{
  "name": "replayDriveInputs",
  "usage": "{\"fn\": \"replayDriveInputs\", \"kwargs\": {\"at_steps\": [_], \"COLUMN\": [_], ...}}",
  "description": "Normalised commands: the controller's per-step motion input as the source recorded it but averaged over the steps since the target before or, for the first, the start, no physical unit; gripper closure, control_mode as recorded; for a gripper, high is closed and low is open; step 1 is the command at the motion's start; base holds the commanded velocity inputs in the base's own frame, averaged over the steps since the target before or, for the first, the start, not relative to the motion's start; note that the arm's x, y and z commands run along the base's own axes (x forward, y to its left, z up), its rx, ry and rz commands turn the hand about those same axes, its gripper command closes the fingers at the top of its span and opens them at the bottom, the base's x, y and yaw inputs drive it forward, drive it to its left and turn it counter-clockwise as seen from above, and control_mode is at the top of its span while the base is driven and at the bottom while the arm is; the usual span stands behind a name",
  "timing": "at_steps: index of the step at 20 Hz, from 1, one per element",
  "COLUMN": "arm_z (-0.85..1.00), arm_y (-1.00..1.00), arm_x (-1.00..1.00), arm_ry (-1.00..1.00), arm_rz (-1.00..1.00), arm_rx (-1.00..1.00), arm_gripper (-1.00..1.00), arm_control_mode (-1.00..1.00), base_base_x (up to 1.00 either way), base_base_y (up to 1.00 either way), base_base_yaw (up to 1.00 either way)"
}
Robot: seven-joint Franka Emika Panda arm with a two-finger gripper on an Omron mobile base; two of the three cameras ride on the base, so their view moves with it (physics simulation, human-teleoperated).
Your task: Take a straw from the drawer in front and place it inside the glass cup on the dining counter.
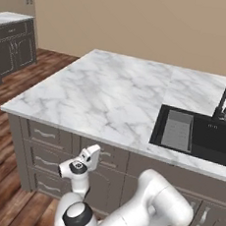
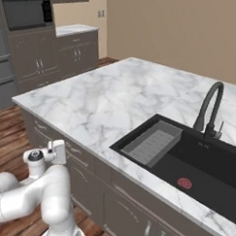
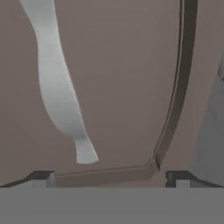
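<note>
Claw [image 3: 109, 177] stands wide open w/ nothing in it, its 2 dark tips apart at the bottom of the hand view; it sits close up to a grey-brown panelled drawer front, w/ the curved silver handle [image 3: 59, 87] running off to 1 side of the gap, not between the tips. From the base views the hand [image 1: 88, 158] hangs low in front of the cabinets, below the edge of the dining surface [image 1: 107, 92]; which drawer [image 3: 122, 78] of the row it faces I can't tell for sure, prob the wide upper one. Drawer looks shut; straw presumably inside, so hidden for now; glass cup not spotted on the marble. Black sink [image 2: 186, 162] w/ tap [image 2: 210, 109] lies well off to the right. Judgement: handle is stiff metal, smooth, may slip; take it mid-span w/ tips either side & pull straight. Straw likely v light, thin, stiff but crushable, prone to roll; pinch gently near the middle, keep it square to the tips so it won't pivot.
</note>
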Motion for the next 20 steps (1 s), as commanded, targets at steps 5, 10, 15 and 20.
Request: {"fn": "replayDriveInputs", "kwargs": {"at_steps": [5,10,15,20], "arm_z": [-0.32,-0.26,-0.2,-0.26], "arm_y": [0.35,0.31,0.07,0.0], "arm_x": [0.33,0.31,0.29,0.25], "arm_ry": [0.0,-0.02,-0.09,-0.11], "arm_rz": [0.0,0.0,0.0,-0.02], "arm_rx": [-0.03,-0.05,-0.08,-0.11], "arm_gripper": [-1.0,-1.0,-1.0,-1.0], "arm_control_mode": [-1.0,-1.0,-1.0,-1.0], "base_base_x": [0.0,0.0,0.0,0.0], "base_base_y": [0.0,0.0,0.0,0.0], "base_base_yaw": [0.0,0.0,0.0,0.0]}}
